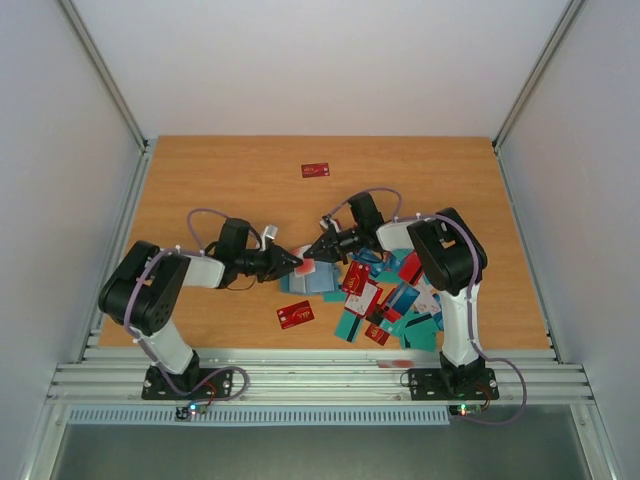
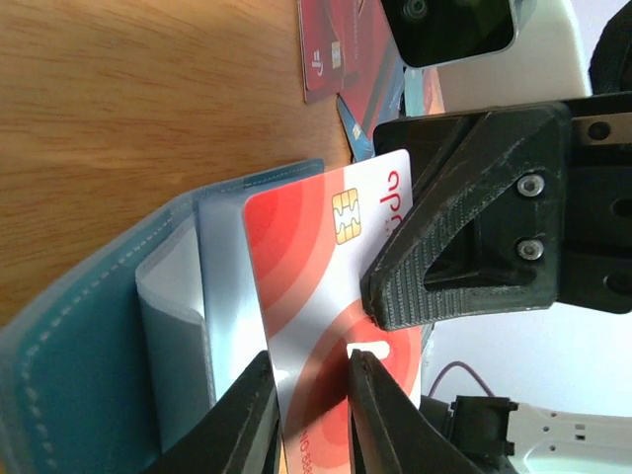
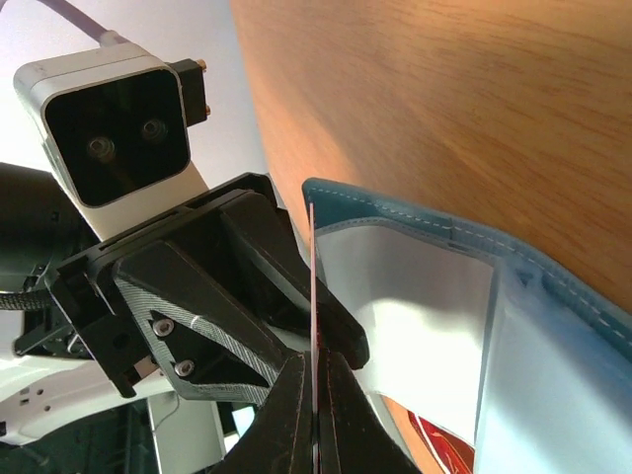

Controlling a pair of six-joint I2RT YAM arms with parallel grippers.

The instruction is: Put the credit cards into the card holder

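A red-and-white credit card [image 2: 316,257] with a gold chip is pinched at one end by my right gripper [image 3: 314,360], which is shut on it; it shows edge-on in the right wrist view. The card's other end reaches the open teal card holder [image 2: 89,346], against its pale grey-blue pockets. My left gripper [image 2: 311,360] straddles the card, jaws a little apart and clamping nothing. From above, both grippers meet tip to tip, left [image 1: 293,262] and right [image 1: 322,250], over the card holder [image 1: 300,284].
A heap of red, teal and white cards [image 1: 390,300] lies just right of the holder. One red card [image 1: 295,315] lies near the front, another [image 1: 315,170] at the back. The right arm's elbow [image 1: 445,250] stands over the heap.
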